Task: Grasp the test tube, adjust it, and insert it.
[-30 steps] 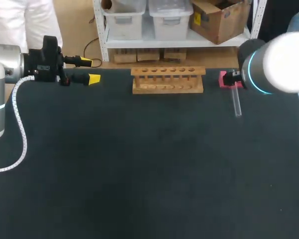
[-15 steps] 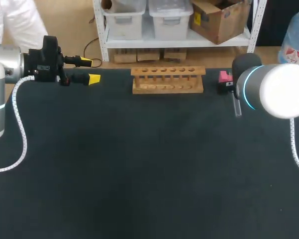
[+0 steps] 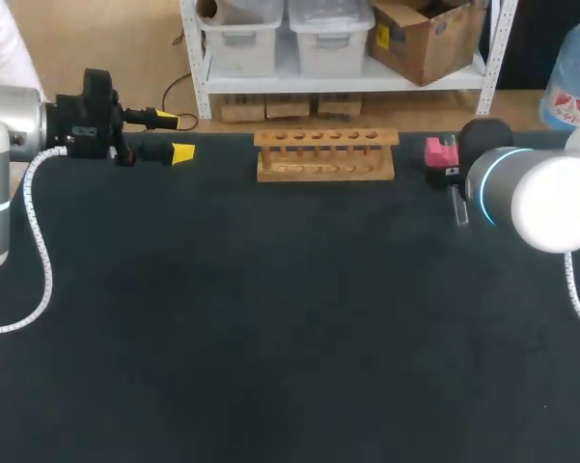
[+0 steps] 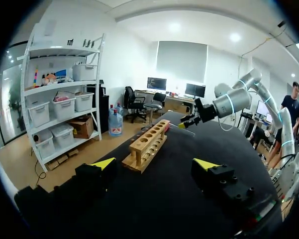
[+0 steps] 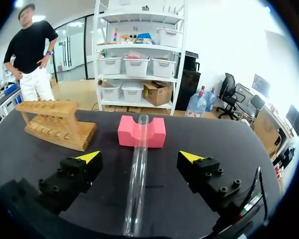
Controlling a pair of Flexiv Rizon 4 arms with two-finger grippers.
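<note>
Right claw (image 5: 139, 157) spread wide and low over the table (image 3: 270, 338), one yellow-tipped finger (image 5: 88, 157) on each side of the glass tube (image 5: 138, 174), both clear of it. Tube lying at a slant, lengthwise down the middle of the gap and pointing away from the claw. Far end propped up in the notch of a pink block (image 5: 142, 132).

From the overhead camera, just a short stretch of tube showing beside the right arm (image 3: 531, 193). Claw itself mostly hidden behind that arm, with the pink block just beyond, near the table's far edge.

Wooden rack (image 3: 325, 154) with a row of holes standing along the same far edge, toward the middle, well apart from tube and block. From the right wrist, off to one side of the block.

Left claw (image 3: 174, 136) above the far left corner of the table, held level and pointing toward the rack, fingers apart. In its own camera, rack ahead between the two yellow tips, right arm beyond the rack's far end.

Left arm (image 3: 10, 125) coming in from the left edge, with a white coiled cable (image 3: 41, 260) hanging from it down over the table.
</note>
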